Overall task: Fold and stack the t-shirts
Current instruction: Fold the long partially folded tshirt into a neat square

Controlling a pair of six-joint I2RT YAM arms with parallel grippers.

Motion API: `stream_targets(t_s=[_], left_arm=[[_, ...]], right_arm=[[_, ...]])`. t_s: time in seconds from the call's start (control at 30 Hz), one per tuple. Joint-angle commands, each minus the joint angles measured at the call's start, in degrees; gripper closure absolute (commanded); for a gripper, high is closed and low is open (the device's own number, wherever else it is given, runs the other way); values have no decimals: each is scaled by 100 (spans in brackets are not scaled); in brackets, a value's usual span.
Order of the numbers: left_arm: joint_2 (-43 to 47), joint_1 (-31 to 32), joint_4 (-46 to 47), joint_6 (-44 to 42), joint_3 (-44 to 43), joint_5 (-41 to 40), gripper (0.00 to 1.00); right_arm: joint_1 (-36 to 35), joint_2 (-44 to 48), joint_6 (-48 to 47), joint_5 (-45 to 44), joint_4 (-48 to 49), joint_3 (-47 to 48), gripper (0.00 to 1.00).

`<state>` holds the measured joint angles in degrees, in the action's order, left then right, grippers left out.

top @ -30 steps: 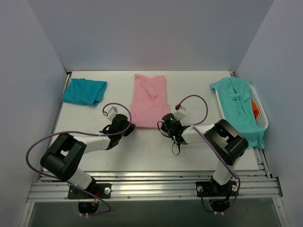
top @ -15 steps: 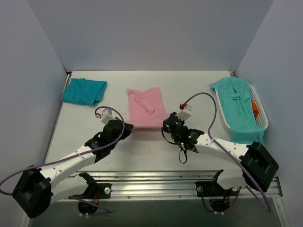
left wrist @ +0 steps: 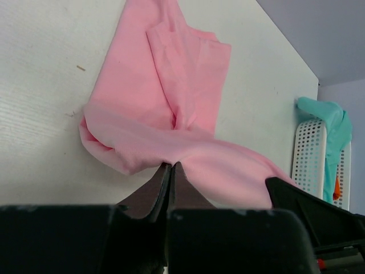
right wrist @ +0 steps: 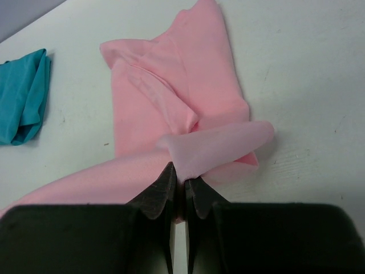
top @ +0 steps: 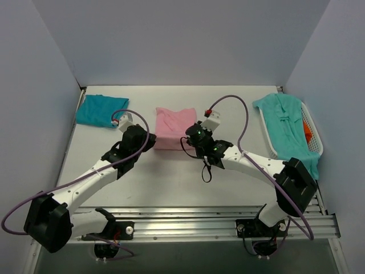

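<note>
**Hem on the move: the pink shirt is halving**

Both my arms are reaching out toward 12 o'clock, and the near hem is going with them. A second ago the pink t-shirt lay long down the middle of the table, its hem well short of my bases. Now its outline is about half that length. My left gripper is clamped tight on the hem's 9 o'clock corner. My right gripper is pinched just as hard on the 3 o'clock corner. Between them the cloth arches up and sags over the shirt's body, not yet laid flat.

I read this as the bottom-to-top fold in mid-flight. The hem needs to land square near the collar at 12 o'clock before I let go, or it goes down skewed.

The teal t-shirt waits folded flat at 10 o'clock. The aqua t-shirt hangs over the basket at 3 o'clock, unfolded.
</note>
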<state>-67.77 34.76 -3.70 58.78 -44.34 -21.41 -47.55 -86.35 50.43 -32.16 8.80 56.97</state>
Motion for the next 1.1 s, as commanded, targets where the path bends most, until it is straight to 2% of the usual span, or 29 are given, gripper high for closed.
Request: stream_targets(t_s=[0.0, 0.2, 0.33, 0.4, 0.43, 0.47, 0.5, 0.53, 0.57, 0.6, 0.63, 0.67, 0.7, 0.77, 0.8, 0.83, 0.9, 0.97, 1.07], left_arm=[[-279, -329, 45, -341, -513, 312, 98], [-1009, -892, 142, -613, -1058, 778, 98], [-1677, -1217, 273, -798, -1725, 1085, 98], [-2309, -1506, 554, -886, -2086, 1383, 98], [-2624, -1629, 599, -973, -2697, 1524, 98], [-3376, -1761, 625, -1044, -3095, 1726, 93], [-3801, -2006, 625, -1123, -3577, 2267, 85], [-4319, -2113, 564, -1358, -4139, 2603, 68], [-5333, -2192, 372, -1422, -5458, 2798, 17], [-5796, -2350, -230, -1448, -6159, 3192, 5], [-6566, -2412, -436, -1431, -7332, 3370, 5], [-6809, -2456, -612, -1422, -7761, 3458, 6], [-6959, -2474, -910, -1570, -8122, 3555, 6], [-6935, -2501, -1018, -1703, -8346, 3521, 6], [-6795, -2509, -775, -1747, -8145, 3469, 6], [-6393, -2544, -546, -1713, -7856, 3416, 6], [-5961, -2580, 59, -1660, -6937, 3389, 6], [-5347, -2580, 116, -1651, -6458, 3091, 6], [-4502, -2527, -279, -1572, -5606, 2540, 6]], right_arm=[[140, -242, -201, -203, -159, 437, 100], [483, -760, -350, 78, -19, 920, 100], [974, -1452, -464, 421, 95, 1482, 100], [1186, -1849, -508, 571, 105, 2129, 100], [1439, -2373, -508, 606, 44, 2447, 100], [1581, -2674, -517, 902, -26, 2833, 100], [1713, -3364, -543, 1053, -88, 3263, 95], [1844, -3745, -613, 1211, -150, 4234, 78], [2063, -4115, -727, 1499, -220, 4791, 3], [2153, -4806, -815, 1476, -830, 6015, 0], [2284, -5065, -746, 1311, -1297, 6532, 0], [2311, -5198, -763, 1257, -1449, 6807, 0], [2329, -5121, -833, 1282, -1338, 6836, 0], [2312, -4692, -860, 1169, -1031, 6075, 0], [2303, -4107, -938, 1055, -359, 5619, 0], [2285, -3796, -965, 1019, -13, 4684, 0], [2294, -3121, -965, 975, 541, 3992, 0], [2285, -2828, -974, 940, 553, 3534, 0], [2224, -2275, -992, 826, 447, 3060, 0]])
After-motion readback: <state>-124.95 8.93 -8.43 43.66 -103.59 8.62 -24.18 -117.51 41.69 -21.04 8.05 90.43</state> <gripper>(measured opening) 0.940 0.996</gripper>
